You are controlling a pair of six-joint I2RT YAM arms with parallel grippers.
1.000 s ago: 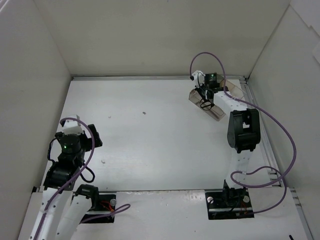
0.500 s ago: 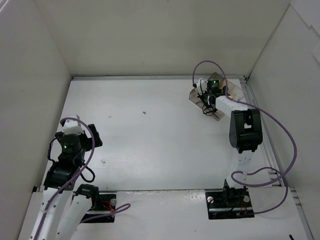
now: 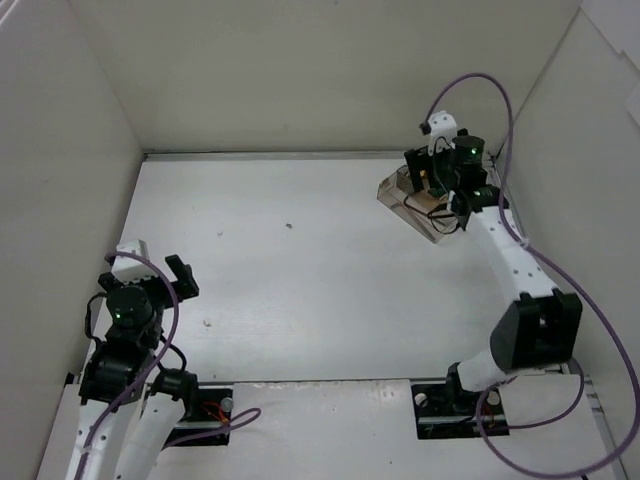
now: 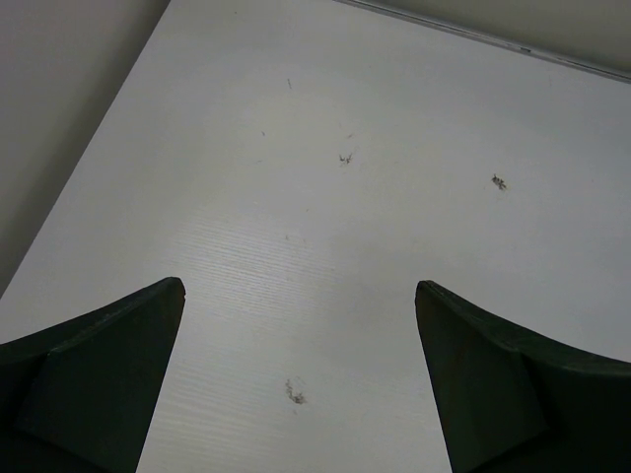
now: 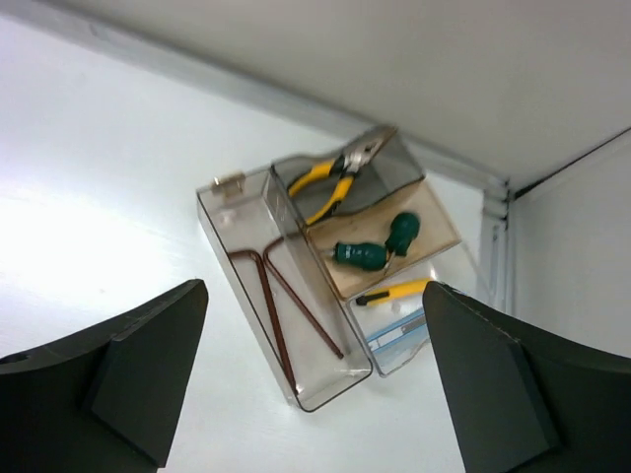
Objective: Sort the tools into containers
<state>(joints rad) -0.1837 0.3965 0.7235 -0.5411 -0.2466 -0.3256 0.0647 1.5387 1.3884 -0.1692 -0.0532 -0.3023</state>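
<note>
one white tabletop (image 3: 300,280) carries several small containers side by side in its far right corner. inside lie one yellow pliers (image 5: 330,182), two dark hex keys (image 5: 306,307) and two green screwdrivers (image 5: 360,256). both arms' jaws are spread wide, holding nothing.

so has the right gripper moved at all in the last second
Yes. In the top view the right gripper has shifted right, toward the side wall. It was over the left end of the containers, and it seems to have lifted.
</note>
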